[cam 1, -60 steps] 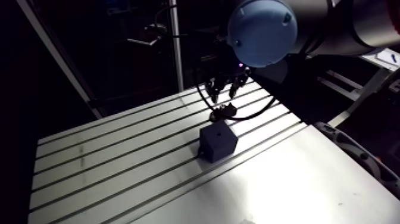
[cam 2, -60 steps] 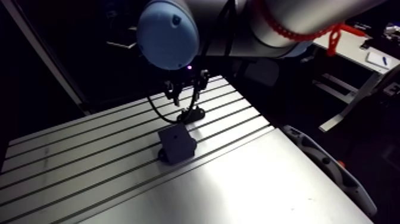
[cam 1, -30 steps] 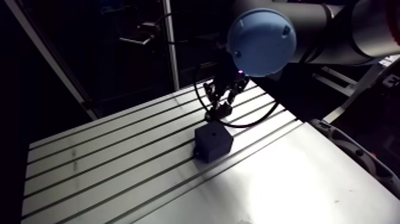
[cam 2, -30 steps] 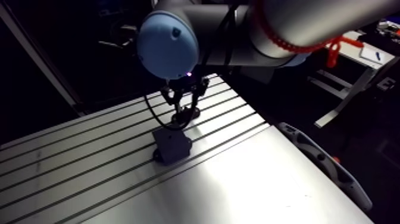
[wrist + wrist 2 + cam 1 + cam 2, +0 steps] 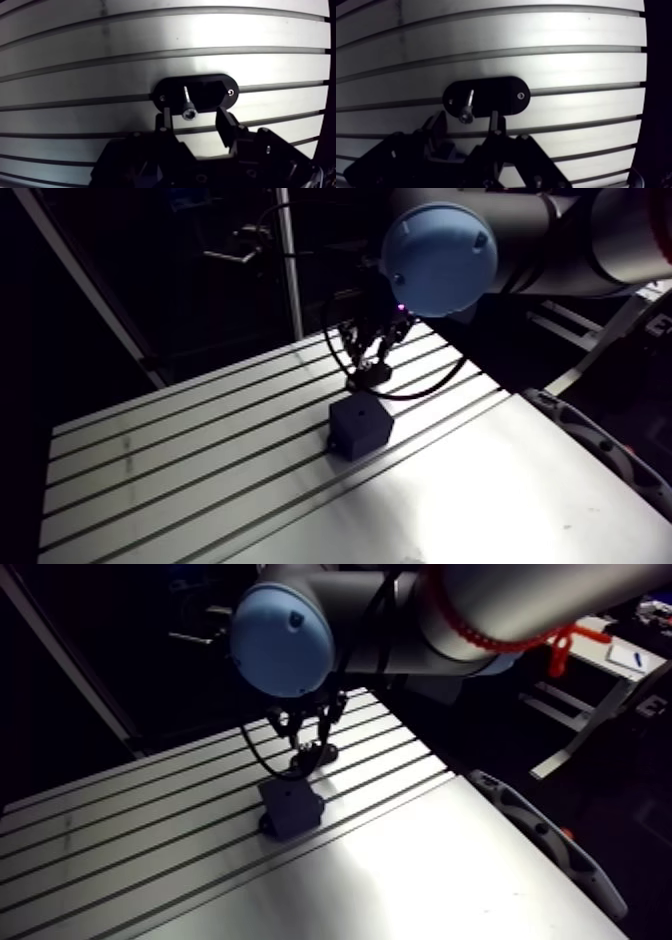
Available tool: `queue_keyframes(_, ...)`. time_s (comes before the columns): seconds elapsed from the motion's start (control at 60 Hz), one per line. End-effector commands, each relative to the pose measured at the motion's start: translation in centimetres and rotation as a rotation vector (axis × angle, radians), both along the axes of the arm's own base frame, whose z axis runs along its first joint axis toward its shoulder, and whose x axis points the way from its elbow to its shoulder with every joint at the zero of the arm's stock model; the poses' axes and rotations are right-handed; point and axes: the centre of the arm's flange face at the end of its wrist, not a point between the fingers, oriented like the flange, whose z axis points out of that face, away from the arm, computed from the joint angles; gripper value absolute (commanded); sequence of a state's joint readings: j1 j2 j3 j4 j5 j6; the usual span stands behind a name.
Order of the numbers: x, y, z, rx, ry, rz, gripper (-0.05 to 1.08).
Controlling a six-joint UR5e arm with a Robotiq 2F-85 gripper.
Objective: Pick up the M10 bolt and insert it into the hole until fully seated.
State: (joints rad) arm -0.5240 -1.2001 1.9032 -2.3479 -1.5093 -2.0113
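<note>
- Wrist view first: the gripper has its fingers spread, one on either side of the M10 bolt. Bare gap shows on both sides of the bolt's head, so nothing is gripped yet.
- The bolt stands in a black oval holder lying flat on the slotted tabletop, with its socket head toward the gripper. It sits nearer one finger than the other, not centred.
- In the arm view, compared with the earlier pictures, the gripper has come down. It hung clear above the holder then, and now its tips are right down at the holder. Most of that drop came first, and since the picture just before you get little more than a small settling.
- The whole scene has also shifted a little. That is the camera riding on the arm, not the things moving.
- The holder and the dark block look unmoved. The holder lies toward the far right corner of the slotted tabletop, and the block sits just beside it on the near side.
- For you this means the approach looks finished, and closing on the bolt's head is the step in hand. The lift, the carry to the block and the insertion all remain.
- Mind the offset. The nearer finger will likely meet the head first and may nudge or tilt the bolt in its holder as the fingers close.
- The block's hole shows only as a faint spot on its top face, too small to judge.
</note>
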Motion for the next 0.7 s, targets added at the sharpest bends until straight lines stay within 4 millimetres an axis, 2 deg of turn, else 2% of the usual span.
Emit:
queue_keyframes(0.017,-0.1,0.0,0.1,0.002,0.001,0.003,0.47)
queue_keyframes(0.7,0.0,-0.1,-1.4,-0.008,-0.023,0.004,0.54)
